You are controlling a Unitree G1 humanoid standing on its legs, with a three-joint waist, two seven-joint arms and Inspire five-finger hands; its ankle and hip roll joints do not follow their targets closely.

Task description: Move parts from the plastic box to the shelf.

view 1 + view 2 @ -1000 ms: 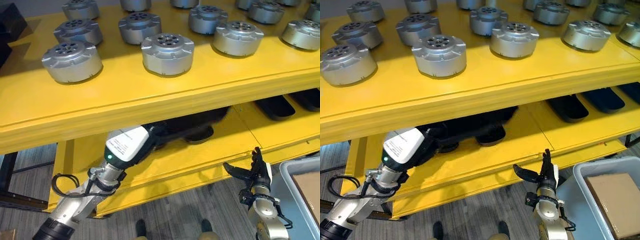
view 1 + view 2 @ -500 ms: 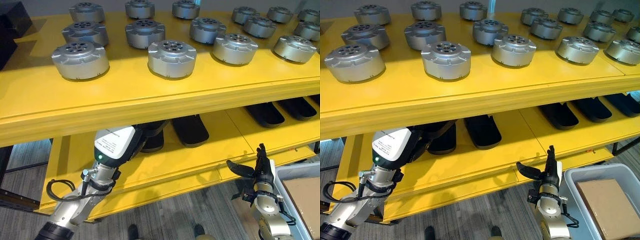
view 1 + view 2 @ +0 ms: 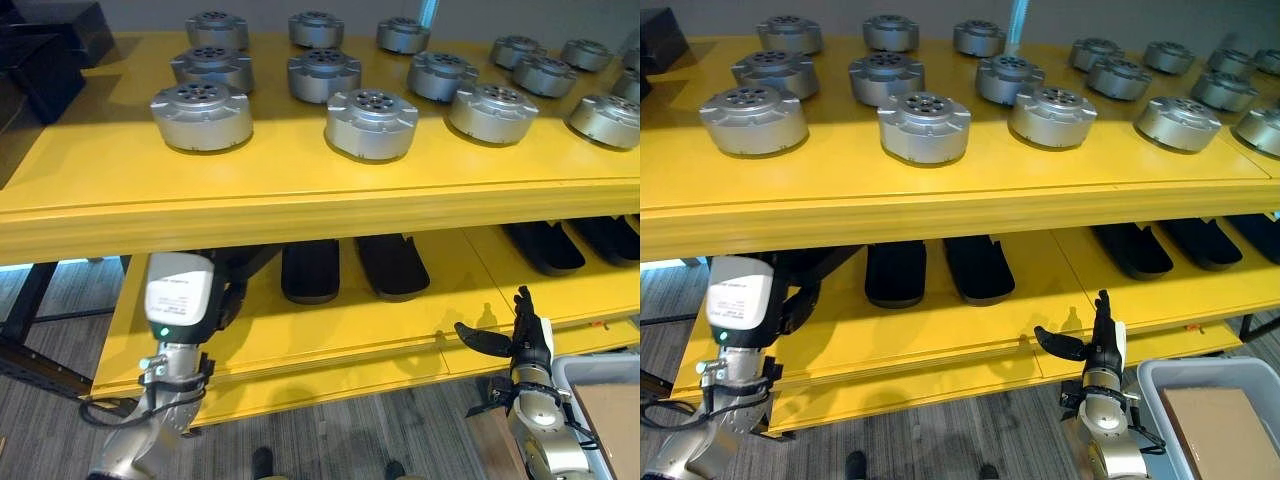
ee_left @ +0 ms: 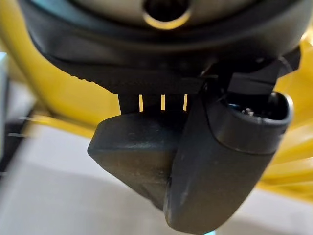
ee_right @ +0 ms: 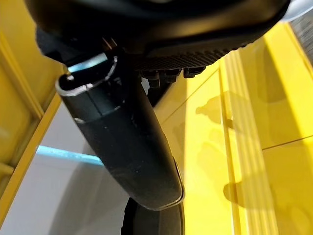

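Two black oblong parts [image 3: 310, 270] [image 3: 392, 265] lie side by side on the lower yellow shelf [image 3: 330, 335], with more black parts [image 3: 545, 248] further right. My left hand [image 3: 238, 275] reaches under the upper shelf's edge, left of the nearest black part and apart from it, its fingers closed on another black part. My right hand [image 3: 520, 338] stands in front of the lower shelf, fingers straight up, thumb spread, holding nothing. The grey plastic box [image 3: 1160, 375] sits at the lower right with a brown cardboard piece [image 3: 1220, 430] in it.
Several round silver metal parts [image 3: 372, 123] stand in rows on the upper yellow shelf [image 3: 300, 200]. Black boxes [image 3: 50, 50] sit at its far left end. Grey wood floor lies in front of the shelf.
The camera has shifted. My left hand has drawn back to the left, with the black part still held in it. The right hand holds its pose.
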